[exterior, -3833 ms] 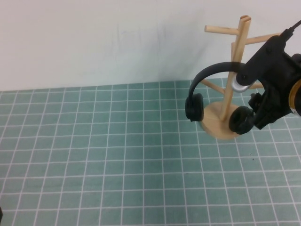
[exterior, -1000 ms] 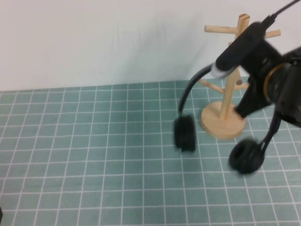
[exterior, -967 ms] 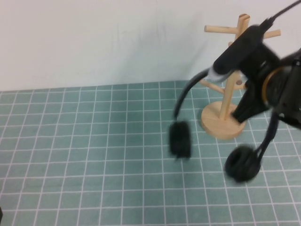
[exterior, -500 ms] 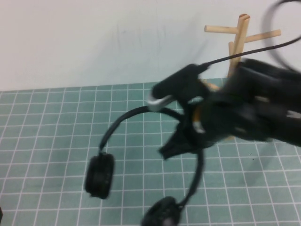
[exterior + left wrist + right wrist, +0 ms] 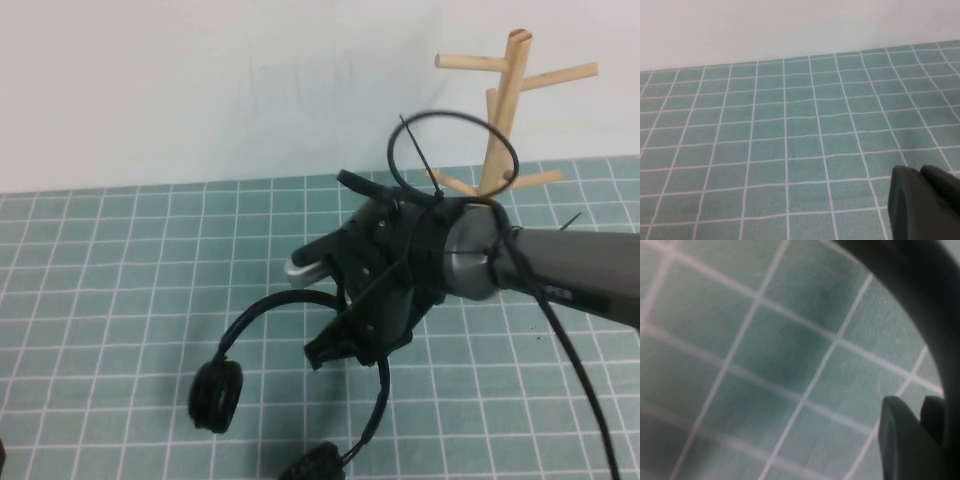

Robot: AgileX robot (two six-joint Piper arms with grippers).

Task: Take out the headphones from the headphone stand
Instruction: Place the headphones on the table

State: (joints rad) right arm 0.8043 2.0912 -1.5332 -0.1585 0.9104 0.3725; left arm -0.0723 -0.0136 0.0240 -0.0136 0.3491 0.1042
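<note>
Right gripper [image 5: 336, 347], out over the middle of the table: clenched on the thin headband of the headphones [image 5: 216, 394]. Hangs them in the air, tilted, one ear cup toward the left edge and the other low at the near edge, partly cut off there. In the right wrist view, shows the headband [image 5: 920, 295] as a dark arc crossing above the green grid mat [image 5: 765, 355], right beside a gripper finger [image 5: 897, 440]. Stand [image 5: 507, 95] upright near the far right corner, pegs bare, well apart from the headphones, base hidden behind the right arm. Left gripper [image 5: 922, 205] low over the mat [image 5: 790, 135] near the near left corner; grip state cannot be told.
</note>
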